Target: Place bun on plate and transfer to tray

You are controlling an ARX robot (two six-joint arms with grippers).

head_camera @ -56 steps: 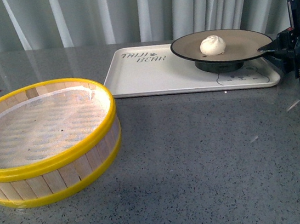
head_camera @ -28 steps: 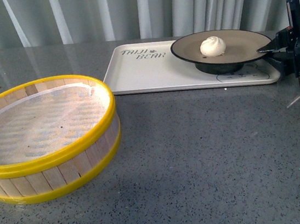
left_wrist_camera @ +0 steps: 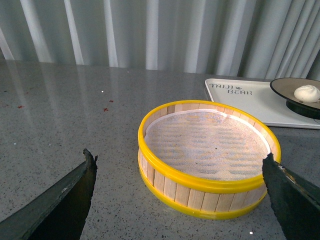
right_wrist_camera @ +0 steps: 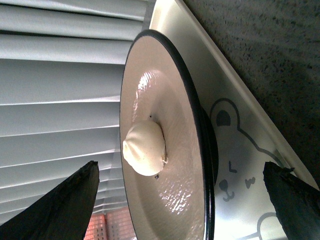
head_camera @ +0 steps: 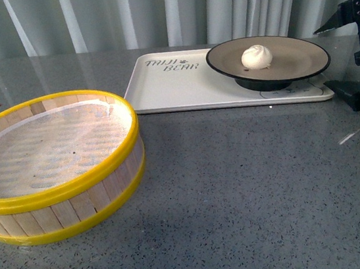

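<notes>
Released and backing off: a second ago the right gripper (head_camera: 355, 55) had its jaws at the rim of the plate (head_camera: 296, 59); now it has pulled away to the right and its jaws stand spread wide, one high, one low, gripping nothing.

From the front view, the plate sits on the right end of the tray (head_camera: 174, 89), and the bun (head_camera: 256, 57) rests on the plate, a touch left of its middle. The tray lies flat on the grey speckled table (head_camera: 241, 193), its lettering toward the left end. Nearer and to the left stands the bamboo steamer (head_camera: 52, 168), yellow-rimmed, with a white liner inside, well apart from the tray. Pale pleated curtains (head_camera: 150, 12) hang behind the table.

Over to the left wrist view: the left gripper (left_wrist_camera: 180, 200) hovers above the table with its dark jaws spread far apart, nothing between them. Beyond them sits the steamer (left_wrist_camera: 210, 160), and further off the tray (left_wrist_camera: 250, 97) with the plate (left_wrist_camera: 292, 87) and the bun (left_wrist_camera: 307, 93) on it.

Right wrist view now: the right gripper (right_wrist_camera: 185, 200) shows both dark jaw tips at the picture's edges, wide apart and clear of everything. Between them is the plate (right_wrist_camera: 170, 125) with its thin black rim, the bun (right_wrist_camera: 144, 148) sitting on its beige inside. The plate's dark foot rests on the tray (right_wrist_camera: 240, 170), just beside the bear-face drawing.
</notes>
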